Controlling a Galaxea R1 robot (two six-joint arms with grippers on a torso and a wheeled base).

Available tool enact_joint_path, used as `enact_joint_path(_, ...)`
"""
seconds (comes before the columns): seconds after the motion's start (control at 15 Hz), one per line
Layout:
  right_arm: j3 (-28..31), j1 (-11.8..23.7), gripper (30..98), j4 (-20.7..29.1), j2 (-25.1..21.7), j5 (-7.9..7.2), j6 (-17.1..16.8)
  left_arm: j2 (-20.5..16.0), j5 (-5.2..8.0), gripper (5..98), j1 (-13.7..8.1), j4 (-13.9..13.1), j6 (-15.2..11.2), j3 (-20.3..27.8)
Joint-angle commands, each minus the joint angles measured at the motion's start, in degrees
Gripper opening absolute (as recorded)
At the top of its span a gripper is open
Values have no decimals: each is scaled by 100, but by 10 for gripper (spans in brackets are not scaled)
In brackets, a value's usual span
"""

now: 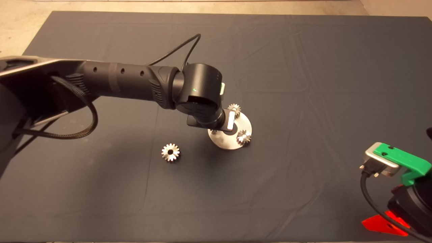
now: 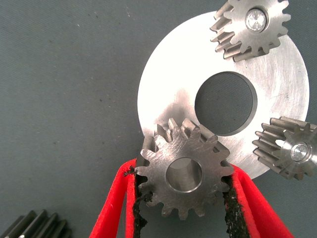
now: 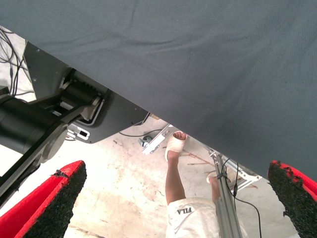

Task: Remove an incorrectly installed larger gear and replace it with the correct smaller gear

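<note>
Head view: left gripper (image 1: 226,125), mostly hidden under its wrist, sits over the round silver metal disc (image 1: 226,142); bright silver larger gear (image 1: 170,152) lies alone on the mat left of the disc.
Left wrist view: red fingers (image 2: 115,214) pinch the dull grey smaller gear (image 2: 183,174) at the disc's rim, perhaps touching it; two small gears (image 2: 251,26) sit mounted on the disc.
Right wrist view: right gripper (image 3: 173,198) parked off the mat's edge, fingers spread wide; a person's leg (image 3: 174,174) beyond.
</note>
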Motion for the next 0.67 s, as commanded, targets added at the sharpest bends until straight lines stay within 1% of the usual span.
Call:
enact_joint_path(0.0,15,70,968,187,0,-68,23,43,330,317,-4,206,27,-100)
enact_joint_path(0.27,15,70,968,187,0,-68,23,-53,336,317,4,249,27,-100)
enact_joint_path(0.4,15,70,968,187,0,-68,23,-62,371,317,4,347,18,-48)
enact_joint_path(0.47,15,70,968,187,0,-68,23,-71,428,317,4,356,18,-26)
enact_joint_path(0.6,15,70,968,187,0,-68,23,-80,450,317,4,356,10,-21)
